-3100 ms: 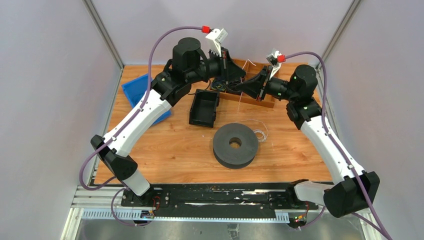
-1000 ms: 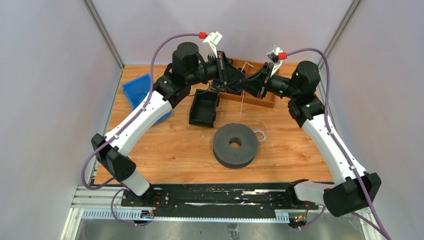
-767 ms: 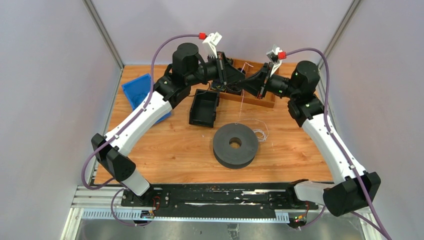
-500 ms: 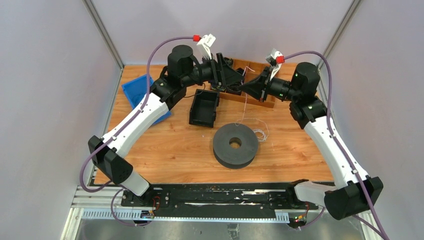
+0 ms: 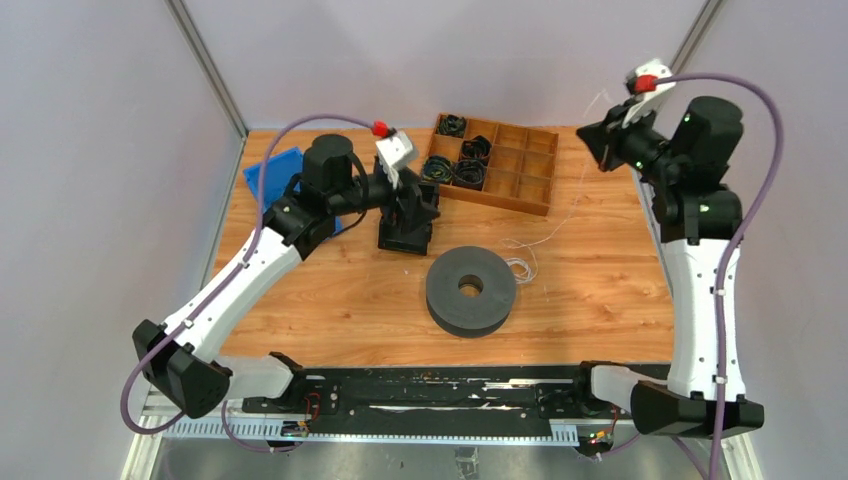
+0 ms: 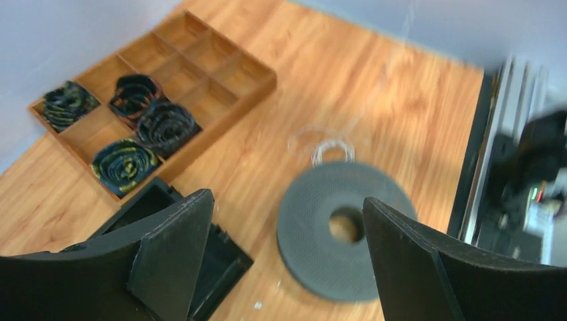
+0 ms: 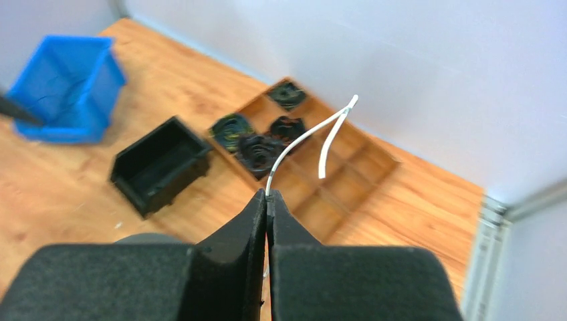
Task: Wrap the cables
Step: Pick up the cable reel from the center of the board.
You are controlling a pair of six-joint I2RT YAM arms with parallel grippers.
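Observation:
The cables (image 5: 520, 265) are thin white wire, with small loops lying on the table just right of the grey disc (image 5: 471, 290). One strand rises from them up to my right gripper (image 5: 588, 138), raised at the back right. In the right wrist view that gripper (image 7: 267, 194) is shut on the cables (image 7: 301, 139), whose free end curls out past the tips. My left gripper (image 5: 422, 203) hovers by the black bin (image 5: 408, 218). In the left wrist view it (image 6: 287, 198) stands wide open and holds nothing, with the disc (image 6: 344, 231) and the wire loops (image 6: 331, 146) below.
A wooden compartment tray (image 5: 495, 201) at the back centre holds black and green coiled bundles (image 5: 462, 168) in its left cells. A blue bin (image 5: 275, 175) sits at the back left. Purple robot cords arch over both arms.
The two grippers were together over the tray. The left one opened and drew back toward the black bin. The right one, shut on the wire, swung up and right, pulling a strand out.

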